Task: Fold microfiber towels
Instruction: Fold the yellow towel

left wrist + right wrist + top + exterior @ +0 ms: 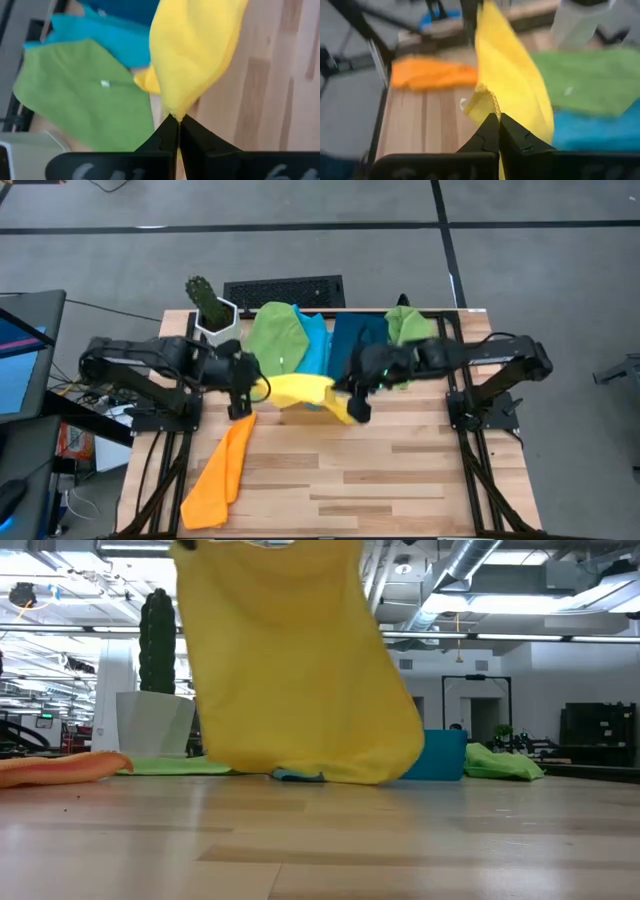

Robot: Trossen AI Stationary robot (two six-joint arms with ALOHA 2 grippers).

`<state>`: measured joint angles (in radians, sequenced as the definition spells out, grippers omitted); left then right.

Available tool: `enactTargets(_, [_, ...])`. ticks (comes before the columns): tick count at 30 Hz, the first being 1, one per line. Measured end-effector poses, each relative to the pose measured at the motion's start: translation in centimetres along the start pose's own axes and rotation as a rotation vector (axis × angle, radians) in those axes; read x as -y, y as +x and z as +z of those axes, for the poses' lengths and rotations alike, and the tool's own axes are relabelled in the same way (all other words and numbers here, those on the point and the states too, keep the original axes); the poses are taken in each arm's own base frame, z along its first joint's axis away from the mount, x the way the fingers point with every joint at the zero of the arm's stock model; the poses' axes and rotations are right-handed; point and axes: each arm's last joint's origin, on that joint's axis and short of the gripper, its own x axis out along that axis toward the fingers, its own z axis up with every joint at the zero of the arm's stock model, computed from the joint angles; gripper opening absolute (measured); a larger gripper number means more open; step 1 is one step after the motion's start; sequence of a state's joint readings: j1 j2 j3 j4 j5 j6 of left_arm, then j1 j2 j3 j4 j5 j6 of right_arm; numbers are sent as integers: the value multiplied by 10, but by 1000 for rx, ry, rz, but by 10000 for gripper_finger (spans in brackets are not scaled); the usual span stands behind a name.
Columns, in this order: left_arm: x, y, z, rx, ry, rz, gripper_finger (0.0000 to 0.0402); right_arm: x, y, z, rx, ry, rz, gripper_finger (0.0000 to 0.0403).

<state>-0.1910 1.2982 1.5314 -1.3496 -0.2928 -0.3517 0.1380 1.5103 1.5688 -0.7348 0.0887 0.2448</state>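
Observation:
A yellow microfiber towel (300, 390) hangs spread between my two grippers above the middle of the table. In the low view it is a wide sheet (300, 670) whose lower edge (330, 778) reaches down to about table height. My left gripper (243, 402) is shut on its left end and my right gripper (358, 405) on its right end. An orange towel (220, 475) lies bunched on the near left of the table. A green towel (275, 335) and a light blue one (317, 345) lie flat at the far edge. My left gripper pinches a bunched corner of the yellow towel (172, 112) between its two fingertips (167, 135). It slants down from the table's left. The cloth spreads away from the tips and is held up above the table. My right gripper pinches the yellow towel's stitched edge (492, 107) between its two fingertips (512, 132). It slants down from the table's right. The towel stretches from there toward the other arm, above the boards.
At the far edge stand a cactus in a white pot (212, 310), a dark blue towel (357, 340) and another green towel (407, 325). A black keyboard (285, 290) lies behind the table. The near right boards (400, 480) are bare.

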Motion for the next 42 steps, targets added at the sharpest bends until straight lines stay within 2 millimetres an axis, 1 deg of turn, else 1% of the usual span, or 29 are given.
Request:
enactTargets(4, [19, 3, -5, -46, 36, -15, 0, -19, 15, -19, -142, 20, -42, 32])
enactTargets(7, [33, 8, -7, -39, 74, -39, 0, -37, 31, -30, -199, 20, -38, 28])
enactTargets(10, [47, 20, -14, -58, 90, -86, 0, -59, 51, -41, -231, 4, -6, 22])
enactTargets(13, [64, 37, -20, -81, 71, -177, 0, -81, 72, -54, -264, 0, 22, 23])
enactTargets(16, [84, 54, -34, -128, 34, -251, 0, -102, 89, -71, -312, 6, 47, 32])
enactTargets(19, [103, 68, -52, -153, 3, -274, 0, -121, 95, -85, -344, -28, 69, 38])
enactTargets(23, [122, 84, -73, -183, -100, -290, 0, -144, 103, -106, -396, -63, 90, 39])
enactTargets(26, [139, 92, -84, -173, -105, -323, 0, -160, 110, -124, -430, -72, 95, 48])
enactTargets(28, [145, 97, -92, -197, -90, -309, 0, -170, 117, -134, -439, -72, 108, 61])
enactTargets(30, [152, 104, -95, -201, -90, -313, 0, -177, 122, -143, -454, -83, 110, 80])
enactTargets(32, [159, 108, -100, -212, -64, -305, 0, -183, 129, -147, -436, -74, 129, 103])
enactTargets(34, [166, 116, -103, -215, -31, -307, 0, -185, 130, -147, -423, -62, 137, 128])
enactTargets(36, [173, 122, -106, -223, 7, -306, 0, -186, 137, -144, -385, -34, 154, 154])
enactTargets(38, [179, 129, -108, -234, 39, -310, 0, -187, 139, -143, -356, -17, 153, 175])
enactTargets(40, [182, 137, -111, -249, 68, -298, 0, -188, 140, -141, -337, 21, 153, 188])
enactTargets(42, [184, 141, -113, -260, 85, -292, 0, -191, 138, -143, -337, 43, 151, 194])
